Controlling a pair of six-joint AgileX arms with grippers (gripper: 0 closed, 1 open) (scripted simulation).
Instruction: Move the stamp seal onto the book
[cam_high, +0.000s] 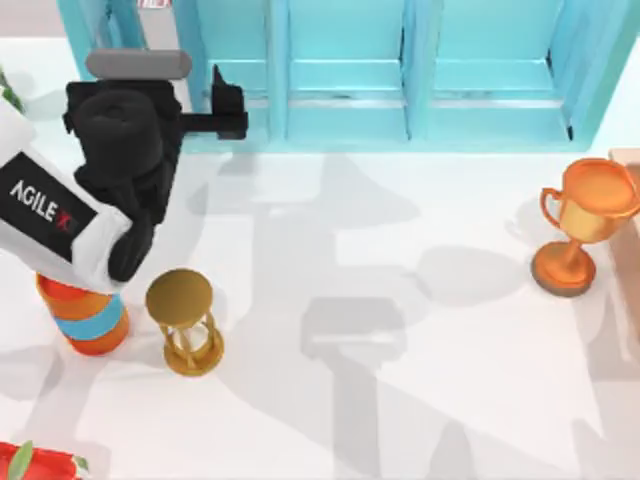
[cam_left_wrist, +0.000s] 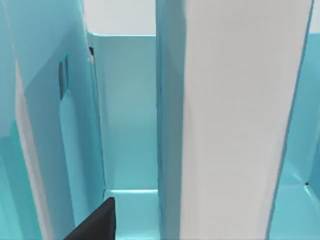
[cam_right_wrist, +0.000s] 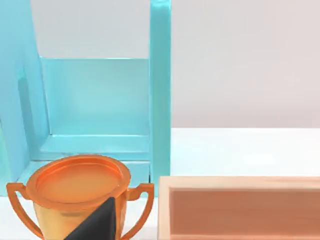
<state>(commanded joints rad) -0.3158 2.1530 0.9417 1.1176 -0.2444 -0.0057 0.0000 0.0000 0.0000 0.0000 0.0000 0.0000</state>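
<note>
**Evidently, the seal's bearing is the open question**

Before you commit either arm, settle one thing: which way the stamp seal lies from a hand. From these views you cannot tell where it stands, nor its long axis, so neither arm can be called the nearer one.

Your left hand (cam_high: 225, 105) is at the far left of the worktop (cam_high: 400, 300), pushed up against the light-blue shelf unit (cam_high: 345, 90). Its wrist camera looks into a compartment past a tall white-faced slab (cam_left_wrist: 235, 120) with teal edges (possibly the book's page side, though that is only a guess). Your right hand (cam_right_wrist: 95, 225) is short of the orange trophy cup (cam_right_wrist: 77, 192), just beside a wooden tray (cam_right_wrist: 240, 207). Whether either hand is open or closed cannot be told.

The golden hourglass (cam_high: 185, 320) is a decoy. One piece of writing is readable: "AGILEX" (cam_high: 40, 205) on the left arm's white casing.
</note>
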